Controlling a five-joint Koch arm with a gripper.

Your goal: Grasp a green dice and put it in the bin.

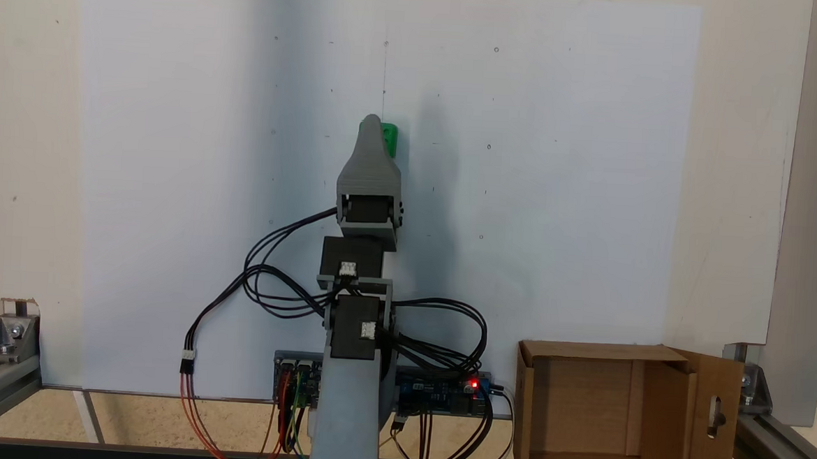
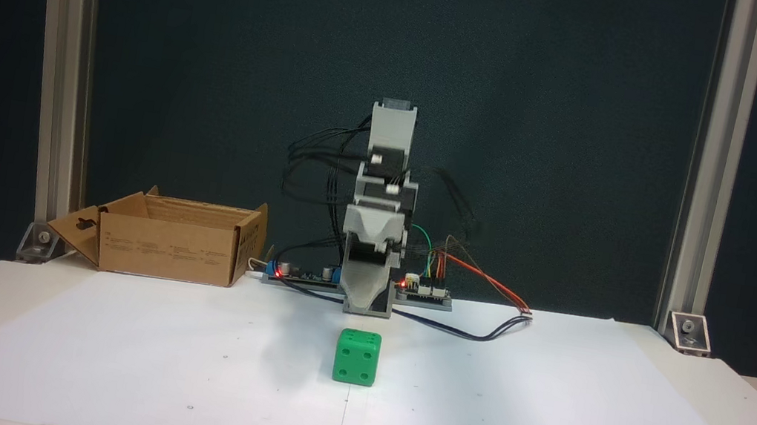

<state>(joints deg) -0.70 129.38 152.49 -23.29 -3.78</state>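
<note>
Hand first: in the fixed view from the front it hangs low over the white sheet, its grey tip just above the green dice, and whether it is spread or pressed together I cannot tell, because the two sides lie one behind the other for both cameras. From the fixed view behind the arm, the hand's tapered back covers most of the dice, leaving a green sliver showing at its right edge.

That dice sits flat on the white sheet near the middle of the worktop, apart from the tip as far as the front view shows, and not lifted. By my reading the step in hand is the reach, with the grasp not yet made.

Next, the move calls for bringing the tip down so that it straddles the cube squarely, one side on each opposite face, then closing and lifting.

Further out stands the bin, a cardboard box well apart from the dice beside the arm's base, at the left in the front view. Its top is open, so the carry should end above its rim.
</note>
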